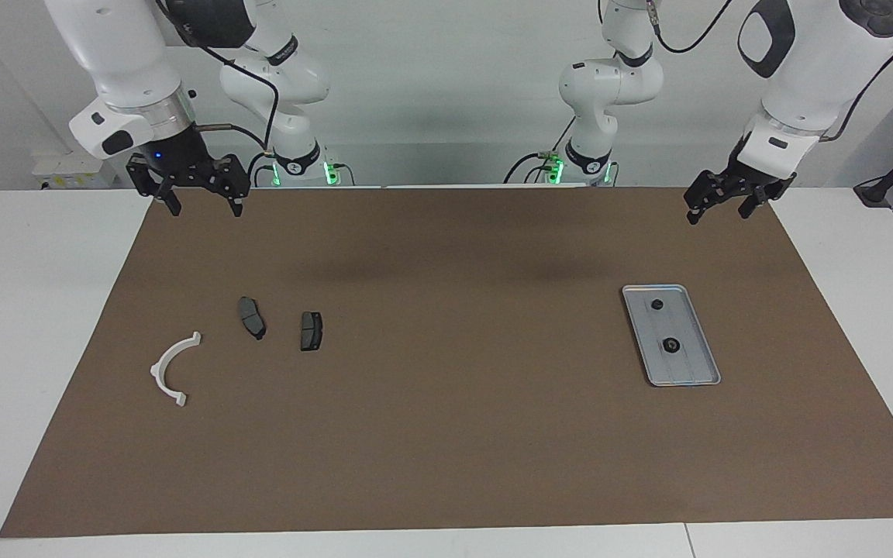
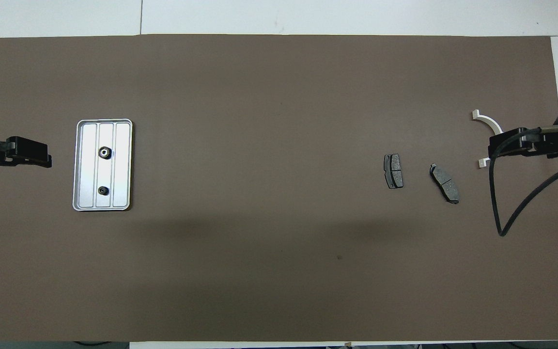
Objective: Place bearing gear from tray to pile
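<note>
Nothing picked yet; both arms parked high at the robots' edge of the mat. Left claw (image 1: 718, 208) empty, fingers apart, hanging up in the air at its own end of the table; tray (image 1: 706, 376) below it and further out on the mat. Right claw (image 1: 198, 203) also empty and spread, waiting above the mat corner at its end; pile below it and out from it: white bracket (image 1: 171, 370) plus two dark pads (image 1: 251, 317) (image 1: 311, 331).

Two small round dark parts in the tray: one (image 1: 656, 304) on the side closer to the left claw, one (image 1: 671, 346) with a pale centre deeper in. Cannot tell from here which is the bearing gear; the pale-centred one looks likelier.

Advice for the pick:
- Use left arm, tray sits at its end.
- Come straight down, fingers astride the part, aligned with the tray ridges so tips do not catch.
- Stay clear of the rim and of the second part.
- Small, low part: close gently, lift vertically, check the tray stays put.
- Long carry to the pile; likely handover or full reach across.
</note>
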{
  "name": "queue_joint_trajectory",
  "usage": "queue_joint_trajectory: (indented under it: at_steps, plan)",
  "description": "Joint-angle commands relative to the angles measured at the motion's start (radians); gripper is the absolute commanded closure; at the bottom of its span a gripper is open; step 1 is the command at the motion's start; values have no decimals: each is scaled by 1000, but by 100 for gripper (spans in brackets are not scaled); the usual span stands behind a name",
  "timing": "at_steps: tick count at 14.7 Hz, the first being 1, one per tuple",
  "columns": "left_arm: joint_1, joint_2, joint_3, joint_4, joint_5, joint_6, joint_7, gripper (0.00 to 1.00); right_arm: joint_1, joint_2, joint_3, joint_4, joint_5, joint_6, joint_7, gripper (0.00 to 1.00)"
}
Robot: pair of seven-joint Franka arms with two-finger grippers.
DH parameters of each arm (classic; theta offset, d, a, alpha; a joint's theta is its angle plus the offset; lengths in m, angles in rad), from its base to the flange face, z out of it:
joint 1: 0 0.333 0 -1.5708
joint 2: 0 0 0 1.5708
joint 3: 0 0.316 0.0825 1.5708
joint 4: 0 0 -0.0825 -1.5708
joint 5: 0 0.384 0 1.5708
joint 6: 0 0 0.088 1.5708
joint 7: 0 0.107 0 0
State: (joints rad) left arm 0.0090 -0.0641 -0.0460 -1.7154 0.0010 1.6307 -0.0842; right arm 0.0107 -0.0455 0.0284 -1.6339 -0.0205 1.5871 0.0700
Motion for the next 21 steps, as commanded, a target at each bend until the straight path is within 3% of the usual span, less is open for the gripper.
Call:
queue_joint_trajectory:
  at_steps: [1, 11, 14, 18, 21]
  plan:
    - [0, -11, -2, -9, -12, 12, -8, 0, 2, -16, -2, -17, -12, 17, -13, 0]
    - [8, -6, 3, -6, -3, 37, -17, 0, 5, -16, -1, -17, -10, 19, -16, 0]
    - [19, 7, 20, -15, -3, 98, -8, 0, 3, -16, -1, -17, -7, 19, -16, 0]
    - [31, 168, 20, -19, -1, 256, 0, 0, 2, -16, -1, -18, 4, 17, -13, 0]
    - [34, 248, 20, -72, 10, 391, 33, 0, 3, -17, -1, -18, 5, 17, -12, 0]
